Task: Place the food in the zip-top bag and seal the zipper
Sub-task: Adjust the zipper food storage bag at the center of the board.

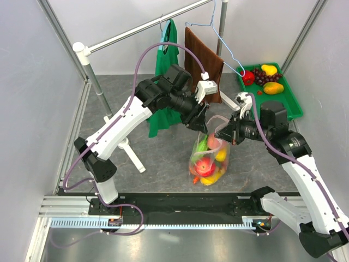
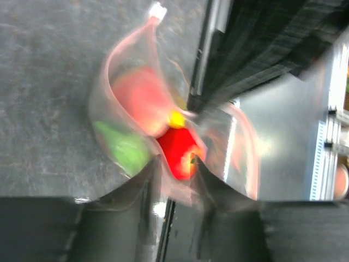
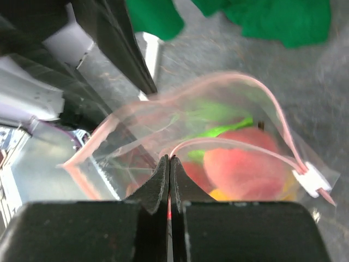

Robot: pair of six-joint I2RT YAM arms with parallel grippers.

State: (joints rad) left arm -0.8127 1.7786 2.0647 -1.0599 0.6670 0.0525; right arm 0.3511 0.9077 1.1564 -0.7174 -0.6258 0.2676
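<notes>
The left gripper [image 1: 200,125] hovers at the mouth of the zip-top bag [image 1: 210,158], fingers parted with the rim between them. The bag stands mid-table [image 1: 163,180], unsealed, food [image 1: 206,166] inside. The right gripper [image 1: 223,132] pinches the zipper [image 3: 229,141] strip tight. More fruit [image 1: 265,76] lies in the green tray [image 1: 289,106].

food [image 1: 206,166] in bag [image 3: 136,136], tray [image 1: 292,103] behind, right

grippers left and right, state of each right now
left gripper: open, fingers either side of the zip-top bag rim
right gripper: shut on the zip-top bag's top edge
</notes>
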